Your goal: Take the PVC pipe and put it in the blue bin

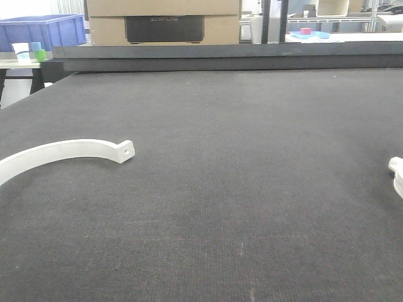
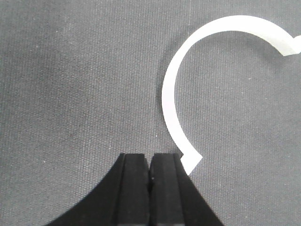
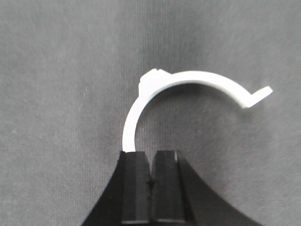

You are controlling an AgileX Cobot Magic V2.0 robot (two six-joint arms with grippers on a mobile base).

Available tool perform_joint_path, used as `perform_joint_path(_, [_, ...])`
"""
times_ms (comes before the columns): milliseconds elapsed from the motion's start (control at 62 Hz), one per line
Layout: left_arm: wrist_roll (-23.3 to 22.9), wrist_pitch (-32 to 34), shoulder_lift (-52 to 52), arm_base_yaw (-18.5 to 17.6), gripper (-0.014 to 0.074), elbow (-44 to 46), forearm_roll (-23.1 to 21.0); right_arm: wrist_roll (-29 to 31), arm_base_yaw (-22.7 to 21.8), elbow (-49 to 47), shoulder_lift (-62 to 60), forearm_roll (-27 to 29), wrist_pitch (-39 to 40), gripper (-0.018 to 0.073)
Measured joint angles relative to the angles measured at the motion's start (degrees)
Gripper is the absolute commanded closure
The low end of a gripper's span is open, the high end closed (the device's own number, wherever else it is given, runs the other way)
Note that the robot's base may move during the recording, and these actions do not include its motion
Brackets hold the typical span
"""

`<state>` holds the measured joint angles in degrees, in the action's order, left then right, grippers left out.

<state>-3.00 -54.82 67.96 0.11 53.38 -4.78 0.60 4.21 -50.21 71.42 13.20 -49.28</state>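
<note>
Left gripper (image 2: pixel 150 162) pressed together, empty, tips just beside the near end of the PVC pipe (image 2: pixel 168 94), flat on the worktop (image 1: pixel 239 189) at left. Right gripper (image 3: pixel 151 160) likewise pressed together, empty, at one end of a second white arc (image 3: pixel 197 76) at right. Likely trouble: descending without spreading and nudging the thin strip aside; snagging the arc on the raised back ledge (image 1: pixel 220 60) en route to the blue bin (image 1: pixel 44 31), well beyond. Counted: 2 arcs, 2 grippers, 1 bin.
</note>
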Motion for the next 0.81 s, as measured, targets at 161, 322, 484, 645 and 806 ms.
perform_joint_path(161, [0.0,0.0,0.0,0.0,0.0707,0.0,-0.11,0.0,0.0,-0.05,2.64,0.35,-1.89,0.0727])
perform_joint_path(322, [0.0,0.12,0.0,0.0,0.0707,0.0,-0.45,-4.57,0.81,-0.69,4.52,-0.08,-3.41,0.0727])
perform_joint_path(484, [0.0,0.12,0.0,0.0,0.0707,0.0,-0.5,-14.05,5.36,-3.6,6.97,-6.58,-4.98,0.0727])
perform_joint_path(645, [0.0,0.12,0.0,0.0,0.0707,0.0,-0.6,-20.87,9.93,-8.15,10.99,-11.61,-6.34,0.0727])
perform_joint_path(806, [0.0,0.12,0.0,0.0,0.0707,0.0,-0.6,-22.08,10.25,-12.12,15.2,-9.78,-6.22,0.0725])
